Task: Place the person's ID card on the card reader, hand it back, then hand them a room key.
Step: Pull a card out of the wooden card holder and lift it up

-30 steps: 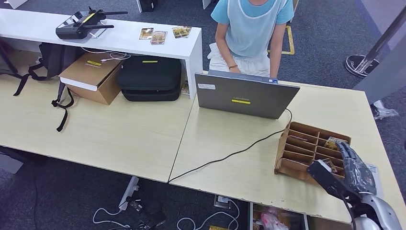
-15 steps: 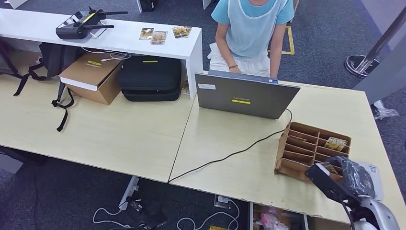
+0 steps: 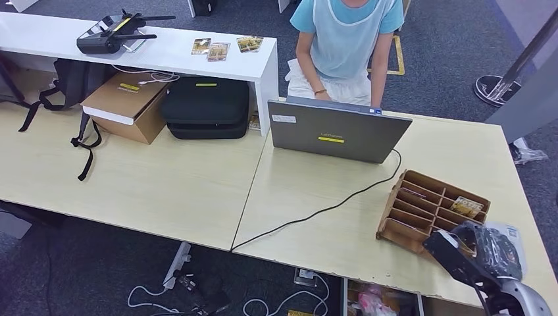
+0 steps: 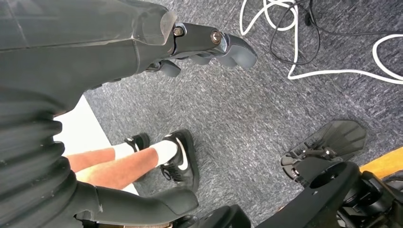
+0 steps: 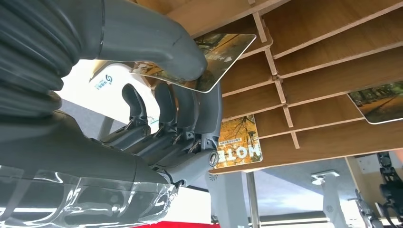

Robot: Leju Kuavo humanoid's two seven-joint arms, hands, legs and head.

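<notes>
Right hand (image 3: 485, 253) has pulled back toward the near right corner of the desk (image 3: 197, 191) over the last second. Its fingers were stretched over the rack (image 3: 431, 210) slots, now they're curled in. The rack has also slid and turned a bit on the desk, so the hand likely dragged it.

Right wrist view: thumb (image 5: 157, 45) on top and fingers (image 5: 190, 111) underneath pinch a key card (image 5: 216, 57), its far corner at the mouth of a slot. My read: the room key is picked and on its way out of the rack, with the handover to the person (image 3: 345, 46) behind the laptop (image 3: 335, 131) next. More cards sit in the other slots.

Key card: in the right hand, at the rack's near right corner, just clear of or barely inside the slot; can't tell which.

Left hand (image 4: 209, 45) hangs over the floor, fingers loosely apart, holding nothing.
</notes>
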